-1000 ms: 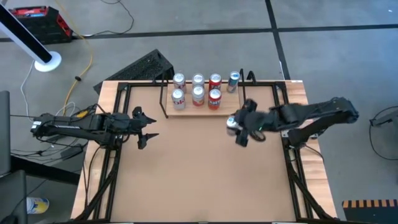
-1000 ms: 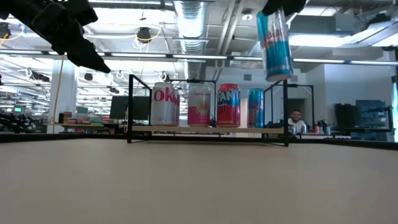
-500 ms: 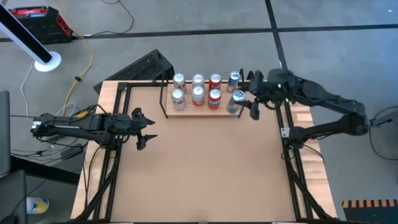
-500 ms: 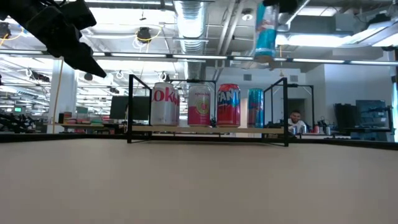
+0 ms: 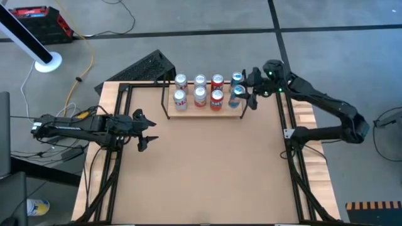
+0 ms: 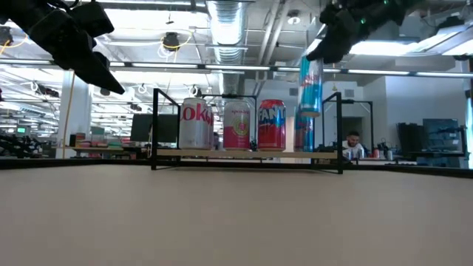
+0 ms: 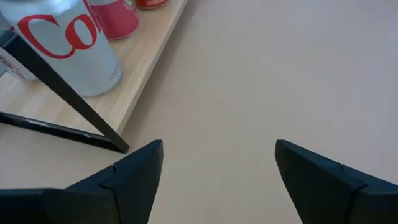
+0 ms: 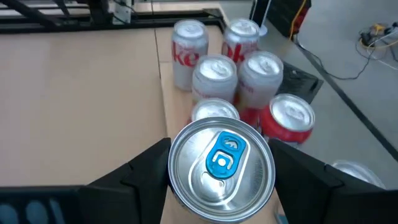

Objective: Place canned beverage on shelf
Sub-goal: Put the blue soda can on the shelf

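The shelf (image 5: 195,112), a pale wood plank in a black rod frame, stands at the table's far middle and also shows in the low view (image 6: 244,154). Several cans (image 5: 200,88) stand upright on it in two rows. My right gripper (image 5: 244,95) is shut on a blue and silver can (image 6: 310,85) above the shelf's right end. The can is in front of a blue can (image 6: 302,137) that stands on the plank. My left gripper (image 5: 149,129) is open and empty over the table's left side, and its wrist view (image 7: 217,174) looks at the shelf's left end. My right gripper pinches the can's side wall near its top (image 8: 177,155) between its two fingers (image 8: 146,171). The fingers come slanting down from the table's right. The can hangs upright, its lid (image 8: 222,160) up, lifted clear above the plank.
Black frame rails (image 5: 295,163) run along both table sides. The brown tabletop (image 5: 201,169) lies bare in front of the shelf. A dark rack (image 5: 147,66) lies on the floor behind the table. A person (image 6: 353,142) sits far off in the room.
My right gripper has carried the blue can from over the table's right middle toward the far edge, to the shelf's right end. It has stayed at about the same height. The can has stayed upright and clear. My left gripper has kept still.
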Tool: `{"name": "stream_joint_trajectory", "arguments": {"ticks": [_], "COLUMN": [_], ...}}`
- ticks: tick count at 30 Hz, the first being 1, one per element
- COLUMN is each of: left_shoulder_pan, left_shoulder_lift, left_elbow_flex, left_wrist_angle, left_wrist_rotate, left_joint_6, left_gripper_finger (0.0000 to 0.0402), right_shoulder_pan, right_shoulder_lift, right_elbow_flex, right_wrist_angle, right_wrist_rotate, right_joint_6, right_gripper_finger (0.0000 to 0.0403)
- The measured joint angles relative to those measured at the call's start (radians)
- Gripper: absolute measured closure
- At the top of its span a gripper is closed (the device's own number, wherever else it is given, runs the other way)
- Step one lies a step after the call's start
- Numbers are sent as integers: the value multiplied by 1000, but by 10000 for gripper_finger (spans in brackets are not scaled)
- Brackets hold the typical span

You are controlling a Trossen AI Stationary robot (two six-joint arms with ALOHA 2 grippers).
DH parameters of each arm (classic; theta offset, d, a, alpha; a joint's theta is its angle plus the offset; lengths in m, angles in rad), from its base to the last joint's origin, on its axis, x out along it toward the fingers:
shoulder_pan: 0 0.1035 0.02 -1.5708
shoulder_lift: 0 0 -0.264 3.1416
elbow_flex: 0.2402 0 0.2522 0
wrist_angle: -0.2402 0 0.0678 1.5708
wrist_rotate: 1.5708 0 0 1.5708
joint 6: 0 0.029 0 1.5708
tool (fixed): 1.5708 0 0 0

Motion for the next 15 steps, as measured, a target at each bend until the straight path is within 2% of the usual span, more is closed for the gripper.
{"name": "stream_joint_trajectory", "arguments": {"ticks": [5, 15], "left_shoulder_pan": [0, 0], "left_shoulder_lift": [0, 0], "left_elbow_flex": [0, 0], "left_wrist_angle": [0, 1], "left_wrist_rotate": [0, 0], "left_joint_6": [-3, -3], "left_gripper_finger": [107, 107], "right_shoulder_pan": [-56, -111], "right_shoulder_lift": [9, 123], "right_elbow_flex": [-70, -79], "right_wrist_angle": [71, 71], "right_wrist_rotate": [-38, -124], "right_joint_6": [-68, -189], "right_gripper_finger": [140, 140]}}
